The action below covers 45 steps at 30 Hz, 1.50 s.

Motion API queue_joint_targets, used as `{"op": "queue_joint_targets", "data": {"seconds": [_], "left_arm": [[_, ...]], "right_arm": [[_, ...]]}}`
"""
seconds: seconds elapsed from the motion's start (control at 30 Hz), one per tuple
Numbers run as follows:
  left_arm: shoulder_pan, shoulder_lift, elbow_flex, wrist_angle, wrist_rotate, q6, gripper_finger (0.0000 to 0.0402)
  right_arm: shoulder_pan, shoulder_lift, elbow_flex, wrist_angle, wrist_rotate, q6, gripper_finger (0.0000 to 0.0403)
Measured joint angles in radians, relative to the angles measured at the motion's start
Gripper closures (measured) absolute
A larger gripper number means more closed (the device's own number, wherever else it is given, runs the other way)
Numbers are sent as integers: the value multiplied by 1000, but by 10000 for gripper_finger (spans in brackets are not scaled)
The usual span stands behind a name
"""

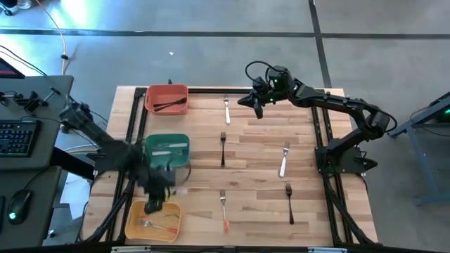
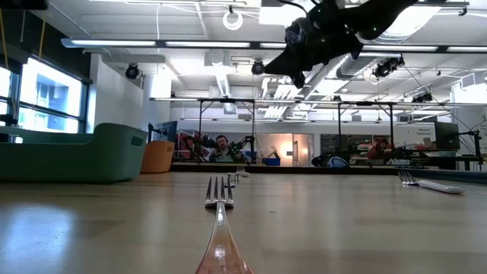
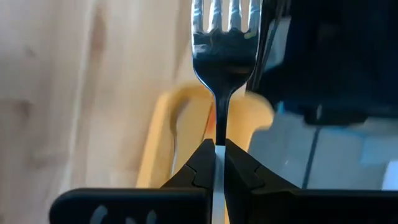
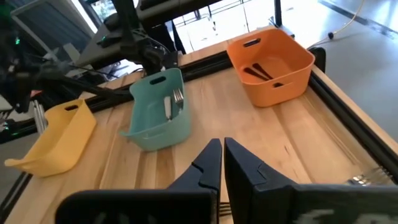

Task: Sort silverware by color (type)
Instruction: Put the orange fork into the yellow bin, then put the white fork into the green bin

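Gripping a fork [image 3: 224, 56] by its thin neck, the left claw [image 1: 156, 204] hangs over the yellow bin [image 1: 133, 223] at the lower left of the high view. The right claw [image 1: 256, 100], pressed together and empty, hovers at the upper middle. Five forks lie scattered on the bench [image 1: 260, 165]. They look light, stiff and slick; the narrow handle seems the surest hold.

R claw [image 4: 221, 163] shut, empty, above table [image 4: 298, 134]; orange [image 4: 272, 57], teal [image 4: 158, 112], yellow bins [image 4: 56, 137] beyond.
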Motion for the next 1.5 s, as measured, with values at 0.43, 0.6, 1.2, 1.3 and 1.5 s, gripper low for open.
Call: {"op": "queue_joint_targets", "data": {"seconds": [0.43, 0.6, 1.2, 1.3, 1.5], "left_arm": [[-205, 204, -43, 69, 25, -42, 399], [-208, 229, -131, 173, 50, -7, 399], [-216, 234, -224, 272, 127, 74, 340], [-216, 220, -221, 270, 159, 55, 334], [-216, 122, -132, 241, 119, -6, 382]], "right_arm": [[-20, 0, 0, 8, 38, 6, 403], [-20, 0, 0, 9, 69, 18, 403], [-20, 0, 0, 9, 81, 23, 403], [-20, 0, 0, 8, 89, 19, 403], [-20, 0, 0, 9, 91, 16, 403]]}}
